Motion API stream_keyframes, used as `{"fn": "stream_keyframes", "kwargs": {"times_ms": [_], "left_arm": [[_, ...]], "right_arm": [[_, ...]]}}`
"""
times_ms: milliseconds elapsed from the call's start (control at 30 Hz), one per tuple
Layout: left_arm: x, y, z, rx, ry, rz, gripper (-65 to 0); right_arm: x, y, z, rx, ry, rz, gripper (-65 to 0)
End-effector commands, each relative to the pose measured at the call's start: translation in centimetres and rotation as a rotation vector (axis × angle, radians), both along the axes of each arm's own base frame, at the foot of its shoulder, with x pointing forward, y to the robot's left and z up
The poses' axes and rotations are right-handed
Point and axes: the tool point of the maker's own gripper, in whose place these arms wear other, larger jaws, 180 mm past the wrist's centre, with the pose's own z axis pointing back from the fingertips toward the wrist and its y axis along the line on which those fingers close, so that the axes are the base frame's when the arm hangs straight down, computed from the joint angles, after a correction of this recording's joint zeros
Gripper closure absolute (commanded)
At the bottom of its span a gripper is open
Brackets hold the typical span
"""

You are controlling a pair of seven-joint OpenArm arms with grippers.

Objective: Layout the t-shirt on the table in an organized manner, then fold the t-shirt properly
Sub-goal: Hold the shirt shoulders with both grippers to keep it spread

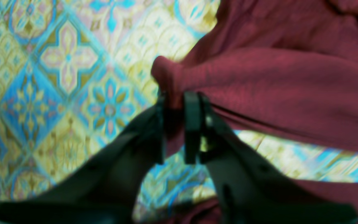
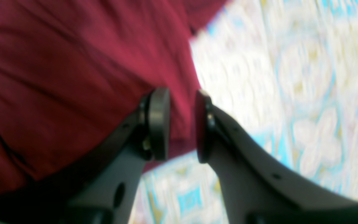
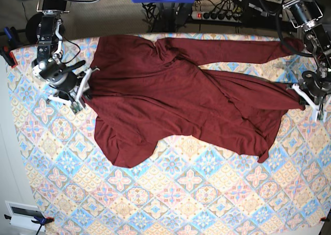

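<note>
Maroon t-shirt [image 3: 181, 98] spread across the far half of the tabletop [image 3: 170, 204], rumpled and skewed, each side edge lying between a tool's jaws. Left tool [image 1: 175, 124] and right tool [image 2: 182, 124] both stand slightly apart around the cloth — whether either grips it cannot be told. Risk: thin jersey may snag on a pad and drag when a tool lifts away — undoing the layout.

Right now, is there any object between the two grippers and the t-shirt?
No, nothing visible. The left gripper has t-shirt fabric directly between its fingers, and so does the right gripper. Only the table lies beneath the cloth.
</note>
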Motion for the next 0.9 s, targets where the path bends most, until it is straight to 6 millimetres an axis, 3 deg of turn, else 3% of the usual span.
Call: {"fn": "stream_keyframes", "kwargs": {"times_ms": [0,100,233,367,633,867], "left_arm": [[1.2,1.0,2.2,0.041,-0.049,0.003,-15.1],[2.4,0.8,3.3,0.036,-0.084,0.000,-21.0],[3.0,-0.4,3.0,0.035,-0.072,-0.039,-24.5],[3.3,-1.2,2.4,0.039,-0.055,-0.065,-24.5],[3.6,-3.3,-3.5,-0.052,0.023,-0.115,-24.5],[2.3,-5.7,-9.5,0.004,0.172,-0.223,-24.5]], "right_arm": [[1.1,0.7,1.5,0.003,-0.054,0.033,-14.1],[1.8,3.7,1.8,0.028,-0.076,0.115,-14.1],[1.9,7.0,1.6,0.066,-0.086,0.208,-14.1],[2.3,8.5,-0.8,0.074,-0.017,0.254,-14.1],[2.1,7.9,-4.9,0.065,0.111,0.237,-14.1],[1.8,7.3,-5.9,0.061,0.146,0.221,-14.1]]}}
